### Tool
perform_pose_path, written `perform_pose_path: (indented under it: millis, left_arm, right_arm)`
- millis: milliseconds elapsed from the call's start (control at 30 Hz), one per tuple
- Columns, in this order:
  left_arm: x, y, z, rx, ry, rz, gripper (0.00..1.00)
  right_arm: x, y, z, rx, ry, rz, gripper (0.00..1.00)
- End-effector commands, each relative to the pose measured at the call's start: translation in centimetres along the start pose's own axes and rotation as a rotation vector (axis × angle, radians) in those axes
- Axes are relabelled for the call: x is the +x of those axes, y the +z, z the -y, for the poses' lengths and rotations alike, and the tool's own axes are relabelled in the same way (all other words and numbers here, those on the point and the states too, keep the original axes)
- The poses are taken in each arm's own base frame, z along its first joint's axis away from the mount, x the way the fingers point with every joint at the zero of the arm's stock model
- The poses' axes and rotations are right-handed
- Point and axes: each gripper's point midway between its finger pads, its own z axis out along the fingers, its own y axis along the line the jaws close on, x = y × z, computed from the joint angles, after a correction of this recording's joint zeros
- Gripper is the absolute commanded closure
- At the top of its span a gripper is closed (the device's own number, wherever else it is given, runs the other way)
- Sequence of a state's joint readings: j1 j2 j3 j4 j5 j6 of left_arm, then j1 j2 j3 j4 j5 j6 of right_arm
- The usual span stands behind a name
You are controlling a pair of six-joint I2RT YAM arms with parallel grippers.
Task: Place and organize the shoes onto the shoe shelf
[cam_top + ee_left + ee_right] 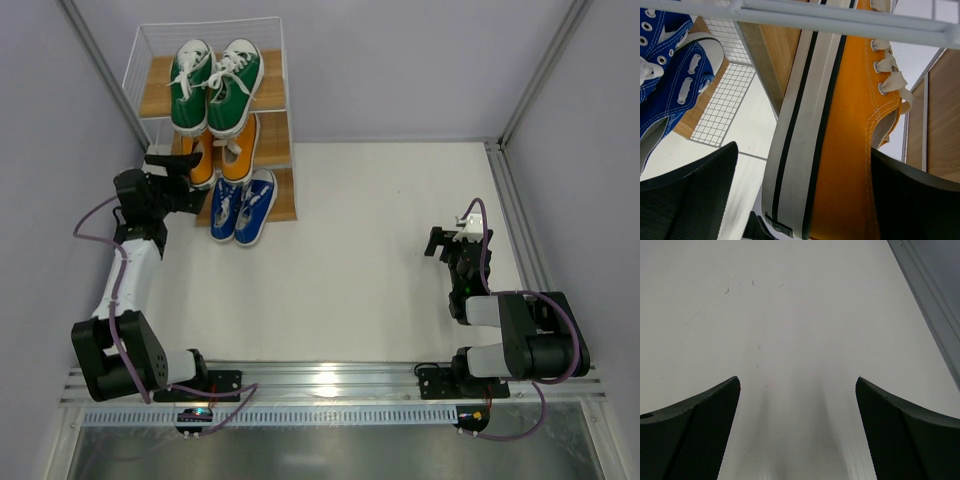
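Note:
The shoe shelf [155, 96] stands at the far left. The green pair [215, 85] is on its top tier, the orange pair [226, 150] on the middle tier, the blue pair [243, 208] on the bottom tier. My left gripper [193, 180] is at the shelf's left side, open around the heel end of the left orange shoe [840, 150]. In the left wrist view the left gripper [802, 200] shows a gap between its left finger [695, 195] and the white sole. A blue shoe [675, 85] shows at upper left. My right gripper [437, 243] is open and empty over the table, as the right wrist view [797, 430] shows.
The shelf's white wire frame [840, 20] crosses just above my left gripper. Grey walls and metal posts close in the white table [360, 250] on the left, back and right. A metal rail [935, 310] runs along the table's right edge.

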State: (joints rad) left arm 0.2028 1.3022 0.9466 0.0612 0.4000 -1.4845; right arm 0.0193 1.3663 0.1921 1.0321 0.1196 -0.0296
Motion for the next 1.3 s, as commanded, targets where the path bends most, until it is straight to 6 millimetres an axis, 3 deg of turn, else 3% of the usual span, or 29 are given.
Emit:
perform_pose_path:
  millis: [0, 67, 167, 200, 300, 533, 567, 733, 767, 867, 1033, 1267]
  left_arm:
    - [-0.2, -1.1, 3.3, 0.09, 0.058, 0.023, 0.07]
    - [-0.1, -1.3, 3.6, 0.099, 0.065, 0.015, 0.15]
    - [-0.2, -1.8, 3.9, 0.111, 0.064, 0.002, 0.37]
    - [-0.3, -2.0, 4.2, 0.118, 0.068, 0.002, 0.51]
    - [-0.1, -2.5, 4.4, 0.123, 0.068, -0.013, 0.75]
    - [0.4, -3.5, 5.6, 0.138, 0.077, -0.062, 0.92]
    - [0.2, -3.6, 5.8, 0.141, 0.076, -0.062, 0.98]
    - [1.3, -4.1, 8.4, 0.204, 0.115, -0.18, 1.0]
    - [1.7, -4.5, 10.2, 0.257, 0.15, -0.207, 1.0]
    - [2.6, -4.0, 11.3, 0.287, 0.181, -0.319, 1.0]
    - [2.2, -2.5, 9.8, 0.222, 0.194, -0.337, 1.0]
    - [1.6, -2.8, 8.2, 0.111, 0.231, -0.282, 1.0]
  right_arm:
    - [-2.7, 0.6, -0.1, -0.005, 0.015, 0.095, 0.03]
    - [-2.7, 0.6, -0.1, -0.005, 0.015, 0.095, 0.03]
    - [-2.7, 0.6, -0.1, -0.005, 0.015, 0.094, 0.03]
    - [-2.6, 0.6, -0.1, -0.005, 0.015, 0.092, 0.03]
    - [-2.6, 0.6, -0.1, -0.005, 0.015, 0.092, 0.03]
    - [-2.7, 0.6, -0.1, -0.005, 0.015, 0.094, 0.03]
    - [-2.6, 0.5, -0.1, -0.006, 0.014, 0.092, 0.03]
    - [-2.7, 0.6, -0.2, -0.008, 0.015, 0.095, 0.03]
    - [-2.7, 0.6, -0.1, -0.006, 0.015, 0.094, 0.03]
    - [-2.6, 0.5, -0.1, -0.005, 0.016, 0.091, 0.03]
    - [-2.7, 0.6, -0.1, -0.005, 0.015, 0.094, 0.03]
    - [-2.6, 0.5, -0.1, -0.005, 0.015, 0.092, 0.03]
